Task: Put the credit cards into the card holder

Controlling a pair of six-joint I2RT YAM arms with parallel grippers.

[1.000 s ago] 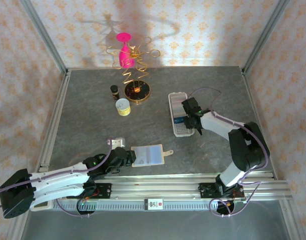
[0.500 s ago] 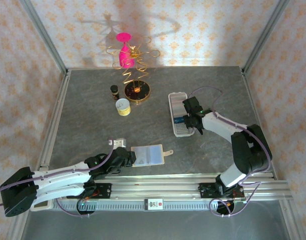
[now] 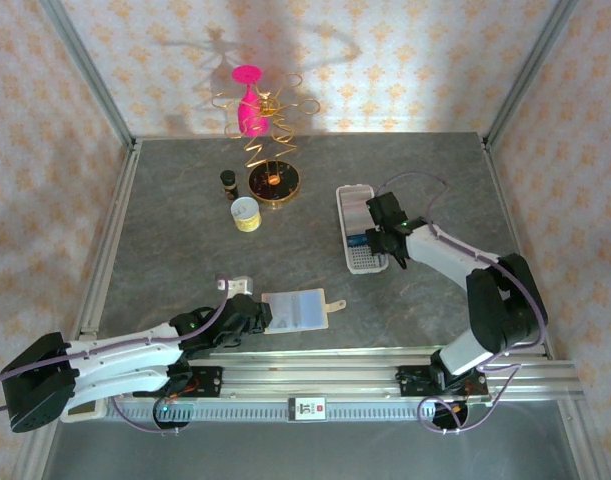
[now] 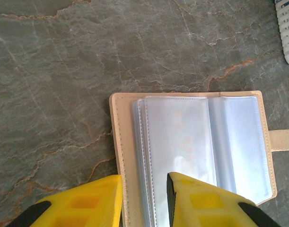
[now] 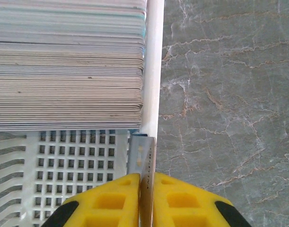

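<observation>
Alignment decides the coming move. The right gripper (image 5: 146, 189) is closed on one credit card (image 5: 143, 156), pinched on edge between the yellow fingers so that its thin side points straight ahead. The card sits just inside the right rim of the white basket (image 5: 153, 71), whether touching it I cannot tell, and over the perforated base. The basket's long axis runs straight ahead from the fingertips. Free base lies immediately to their left, and the stack of cards (image 5: 68, 80) already standing in the basket begins just ahead and to the left. Those cards lie across the basket, at right angles to the held one. The held card has yet to go out of the basket to the card holder, the beige wallet. The right arm, reaching forward and leftward from its base with the wrist bent over the basket, is clearly the nearer one. The left gripper (image 4: 144, 189) is well apart from the basket. Its jaws are parted over the near left edge of the beige wallet (image 4: 191, 142), and that arm is stretched low.
</observation>
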